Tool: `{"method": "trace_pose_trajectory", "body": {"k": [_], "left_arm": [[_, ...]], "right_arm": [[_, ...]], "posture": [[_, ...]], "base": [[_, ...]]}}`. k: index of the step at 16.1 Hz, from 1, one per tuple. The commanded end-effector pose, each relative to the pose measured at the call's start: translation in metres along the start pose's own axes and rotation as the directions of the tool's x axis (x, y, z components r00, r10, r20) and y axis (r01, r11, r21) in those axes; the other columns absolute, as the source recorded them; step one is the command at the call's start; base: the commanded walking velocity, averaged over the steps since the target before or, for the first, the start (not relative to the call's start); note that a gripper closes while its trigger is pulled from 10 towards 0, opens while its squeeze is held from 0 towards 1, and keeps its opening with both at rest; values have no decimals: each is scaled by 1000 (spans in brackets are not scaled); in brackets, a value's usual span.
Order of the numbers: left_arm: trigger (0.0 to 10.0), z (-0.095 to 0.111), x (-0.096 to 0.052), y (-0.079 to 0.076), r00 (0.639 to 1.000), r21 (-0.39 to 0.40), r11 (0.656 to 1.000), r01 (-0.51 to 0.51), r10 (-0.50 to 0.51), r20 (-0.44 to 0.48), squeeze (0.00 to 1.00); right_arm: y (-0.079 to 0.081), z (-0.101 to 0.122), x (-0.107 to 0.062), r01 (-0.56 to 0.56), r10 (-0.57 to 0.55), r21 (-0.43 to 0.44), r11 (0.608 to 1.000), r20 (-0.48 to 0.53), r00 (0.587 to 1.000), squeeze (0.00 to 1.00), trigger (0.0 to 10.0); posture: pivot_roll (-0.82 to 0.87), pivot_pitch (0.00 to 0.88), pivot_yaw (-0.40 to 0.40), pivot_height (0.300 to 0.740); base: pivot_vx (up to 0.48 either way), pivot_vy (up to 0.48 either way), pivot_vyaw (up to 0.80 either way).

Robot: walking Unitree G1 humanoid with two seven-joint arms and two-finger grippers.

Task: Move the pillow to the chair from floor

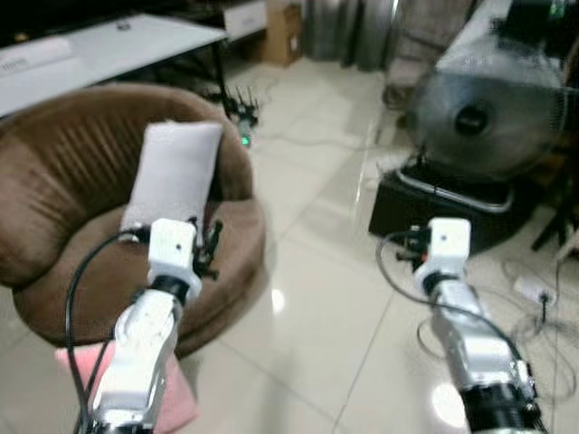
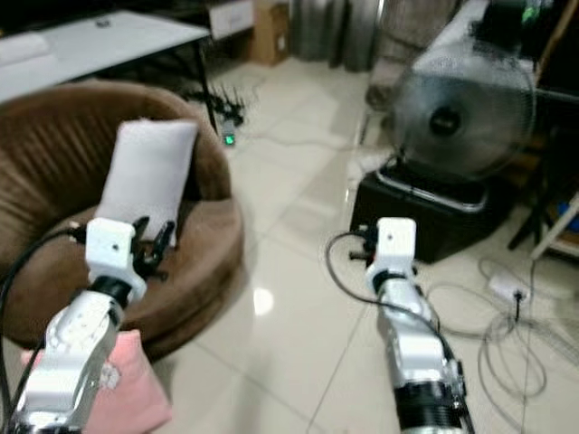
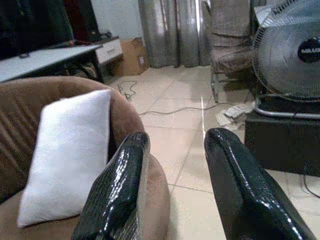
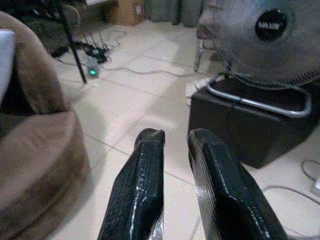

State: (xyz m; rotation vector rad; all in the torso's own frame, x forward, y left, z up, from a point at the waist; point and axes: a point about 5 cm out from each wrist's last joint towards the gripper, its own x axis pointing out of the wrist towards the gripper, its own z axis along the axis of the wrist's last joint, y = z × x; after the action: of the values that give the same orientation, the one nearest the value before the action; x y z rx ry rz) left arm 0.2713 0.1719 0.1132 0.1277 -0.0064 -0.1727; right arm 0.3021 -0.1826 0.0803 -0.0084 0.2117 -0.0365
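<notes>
A white pillow (image 1: 176, 172) leans upright against the backrest of the round brown chair (image 1: 63, 163). My left gripper (image 1: 210, 249) hovers over the chair's seat just in front of the pillow's lower edge. It is open with nothing between its fingers. In the left wrist view the pillow (image 3: 70, 150) lies beyond and beside the open left gripper (image 3: 175, 140), apart from it. My right gripper (image 4: 175, 135) is held over the bare tiled floor to the right of the chair, fingers nearly together and holding nothing.
A pink cushion (image 1: 181, 402) lies on the floor under my left arm by the chair's front. A large fan (image 1: 488, 113) stands on a black box (image 1: 425, 212) at the right, with cables (image 1: 534, 298) on the tiles. A white table (image 1: 99, 45) stands behind the chair.
</notes>
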Motion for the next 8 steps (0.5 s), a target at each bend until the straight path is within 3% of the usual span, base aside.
{"method": "trace_pose_trajectory", "body": {"k": [1,3,8], "left_arm": [[10000,-1,-2,8,1000,16,1000,-18,18,-5,0],[10000,0,-2,8,1000,16,1000,-19,19,-5,0],[10000,-1,-3,7,1000,15,1000,-19,19,-6,0]], "right_arm": [[10,5,3,-31,31,12,999,19,999,0,10000],[11,5,3,-35,35,12,999,18,999,0,10000],[13,4,3,-64,64,4,998,17,998,0,10000]], "posture": [[45,0,25,740],[47,0,23,740],[48,0,22,740]], "base": [[0,352,-513],[0,356,-488],[0,401,0]]}}
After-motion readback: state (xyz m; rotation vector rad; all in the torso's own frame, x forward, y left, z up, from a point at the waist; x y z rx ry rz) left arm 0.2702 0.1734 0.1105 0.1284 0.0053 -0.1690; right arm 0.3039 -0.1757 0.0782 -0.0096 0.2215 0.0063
